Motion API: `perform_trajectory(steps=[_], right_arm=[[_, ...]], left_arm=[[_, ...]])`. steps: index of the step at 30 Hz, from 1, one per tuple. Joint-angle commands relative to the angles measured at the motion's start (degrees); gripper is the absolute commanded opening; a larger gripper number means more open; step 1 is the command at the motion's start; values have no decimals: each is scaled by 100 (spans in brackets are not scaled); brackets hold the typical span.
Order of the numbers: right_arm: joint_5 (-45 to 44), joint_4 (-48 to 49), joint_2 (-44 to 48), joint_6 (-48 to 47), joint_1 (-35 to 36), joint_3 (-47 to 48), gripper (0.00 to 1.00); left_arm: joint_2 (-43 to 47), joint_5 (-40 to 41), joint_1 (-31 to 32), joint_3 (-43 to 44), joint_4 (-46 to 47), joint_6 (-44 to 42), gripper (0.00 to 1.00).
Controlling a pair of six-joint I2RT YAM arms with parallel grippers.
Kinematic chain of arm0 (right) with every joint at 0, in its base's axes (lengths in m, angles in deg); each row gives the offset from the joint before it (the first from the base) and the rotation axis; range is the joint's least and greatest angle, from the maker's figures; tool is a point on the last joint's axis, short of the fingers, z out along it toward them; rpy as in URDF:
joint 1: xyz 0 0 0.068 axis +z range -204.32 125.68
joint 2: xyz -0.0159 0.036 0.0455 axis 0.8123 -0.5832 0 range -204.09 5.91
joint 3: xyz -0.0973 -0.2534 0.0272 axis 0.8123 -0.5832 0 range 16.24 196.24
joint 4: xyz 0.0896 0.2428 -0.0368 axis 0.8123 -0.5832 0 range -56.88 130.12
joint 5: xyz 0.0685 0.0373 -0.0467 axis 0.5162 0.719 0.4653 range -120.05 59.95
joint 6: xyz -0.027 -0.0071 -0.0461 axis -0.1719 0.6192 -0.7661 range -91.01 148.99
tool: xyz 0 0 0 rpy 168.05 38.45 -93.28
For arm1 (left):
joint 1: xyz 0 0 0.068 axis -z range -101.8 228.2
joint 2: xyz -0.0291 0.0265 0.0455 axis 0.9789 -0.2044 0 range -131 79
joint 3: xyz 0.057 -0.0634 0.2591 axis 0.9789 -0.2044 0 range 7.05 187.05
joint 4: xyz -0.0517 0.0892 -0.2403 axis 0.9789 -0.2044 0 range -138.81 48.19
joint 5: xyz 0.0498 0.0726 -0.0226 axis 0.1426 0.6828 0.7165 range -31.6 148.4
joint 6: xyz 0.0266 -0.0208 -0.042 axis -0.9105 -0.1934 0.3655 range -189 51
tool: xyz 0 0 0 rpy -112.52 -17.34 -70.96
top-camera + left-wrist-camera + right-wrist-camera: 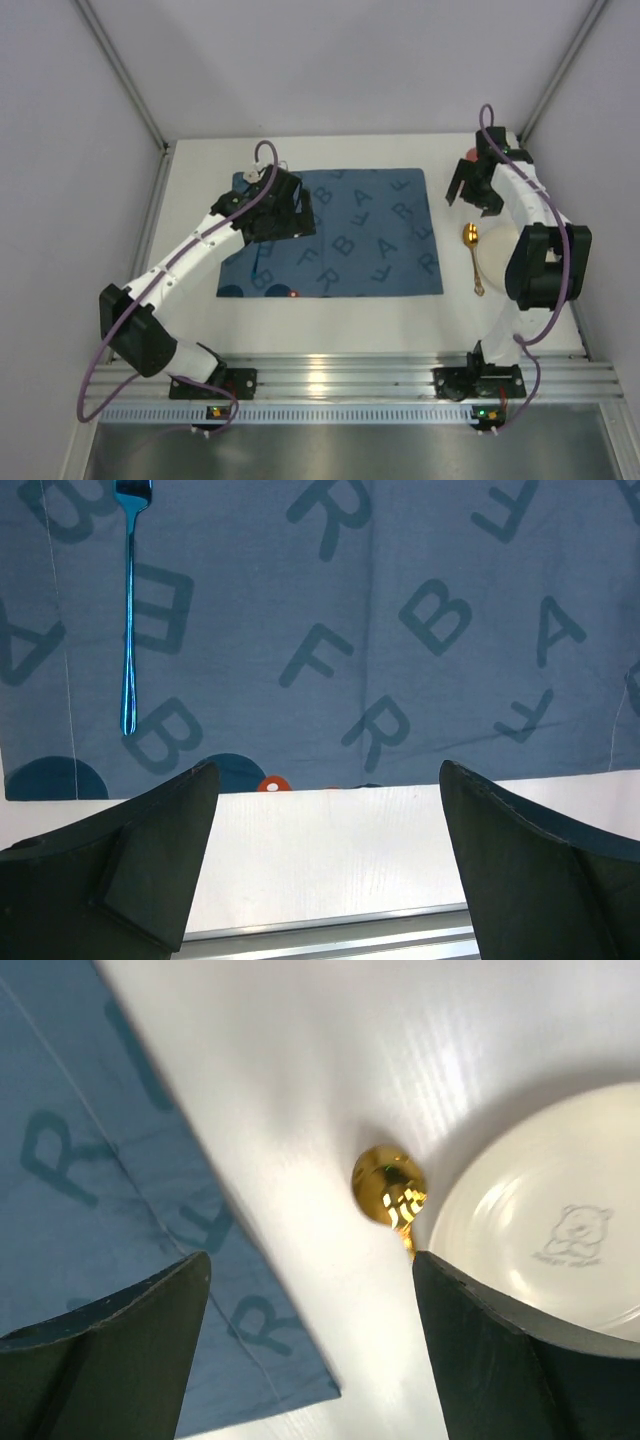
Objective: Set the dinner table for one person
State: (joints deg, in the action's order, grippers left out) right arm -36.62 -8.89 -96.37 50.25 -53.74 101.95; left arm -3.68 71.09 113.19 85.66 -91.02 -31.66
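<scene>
The white dinner table [330,335] carries a dark blue lettered placemat [350,235] in its middle. A shiny blue fork [128,610] lies on the placemat's left part. A gold spoon [472,255] lies on the table right of the placemat, beside a white plate [495,258] that my right arm partly hides. The right wrist view shows the spoon's bowl [388,1185] just short of the plate's rim [540,1230]. My left gripper [283,215] hovers over the placemat's left half, open and empty [328,770]. My right gripper [468,190] is above the table's far right, open and empty [312,1257].
A small orange-red ring [272,783] and dark blue discs [55,777] peek out at the placemat's near edge. A reddish object [470,155] sits behind my right gripper. A silver rail [330,385] edges the near side; grey walls enclose the cell.
</scene>
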Motion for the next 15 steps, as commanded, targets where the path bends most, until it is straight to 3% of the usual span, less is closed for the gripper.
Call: perform_trajectory(steps=[1, 9, 15], right_arm=[[-424, -266, -178, -236, -251, 815, 82], [-353, 699, 330, 211, -602, 1114, 80], [-355, 1227, 113, 994, -1007, 1289, 80]], left_arm=[[14, -91, 18, -91, 351, -113, 97], [225, -100, 26, -487, 439, -52, 97], [208, -144, 17, -346, 412, -69, 97]])
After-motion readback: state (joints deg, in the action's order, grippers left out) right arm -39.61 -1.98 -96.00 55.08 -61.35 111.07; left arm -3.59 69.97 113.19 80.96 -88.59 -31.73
